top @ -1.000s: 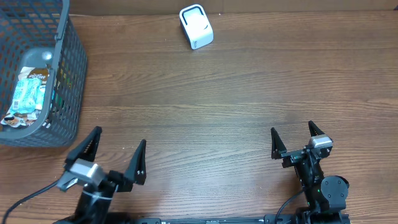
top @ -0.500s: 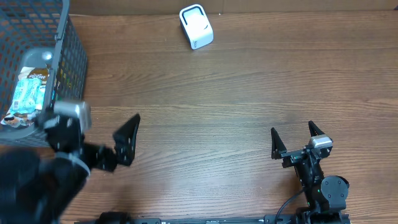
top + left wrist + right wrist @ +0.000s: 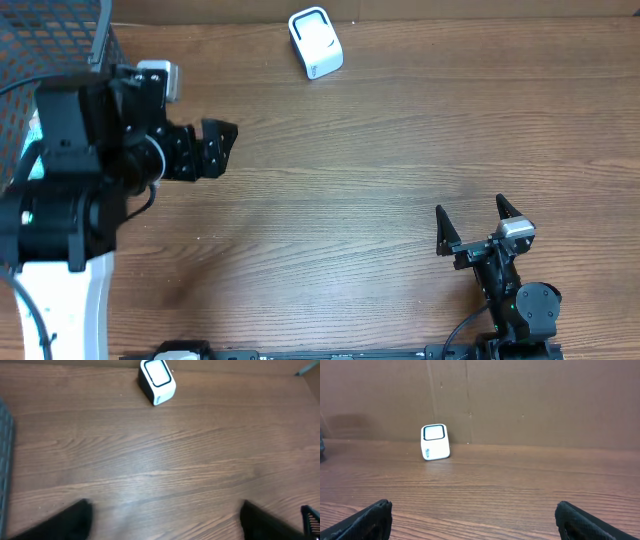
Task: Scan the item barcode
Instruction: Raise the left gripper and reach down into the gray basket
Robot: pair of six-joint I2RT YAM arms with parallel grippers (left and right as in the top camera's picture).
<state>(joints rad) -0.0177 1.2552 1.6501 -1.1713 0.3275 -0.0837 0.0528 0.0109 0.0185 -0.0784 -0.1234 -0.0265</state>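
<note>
We judge the step in hand to be the reach for the item, with no scanning begun. The left arm stands high over the grey basket (image 3: 60, 25) at the far left of the table (image 3: 380, 150) and hides most of it. We cannot make out the item itself. It would have to lie inside that basket.

The white scanner (image 3: 315, 43) sits at the far edge, near the middle, well apart from both arms.

To do this well, we would swing the left pincer (image 3: 205, 148) back over the basket, since it now hangs just right of it. We would then turn it downward and lower it clear of the mesh walls. It should take the item by an edge, so the barcode stays uncovered for the scanner's window.

In the left wrist view its fingers are spread wide with only bare wood between them, so it is released and touches nothing. The right pincer (image 3: 470, 215), near the right, is fully spread and empty too.
</note>
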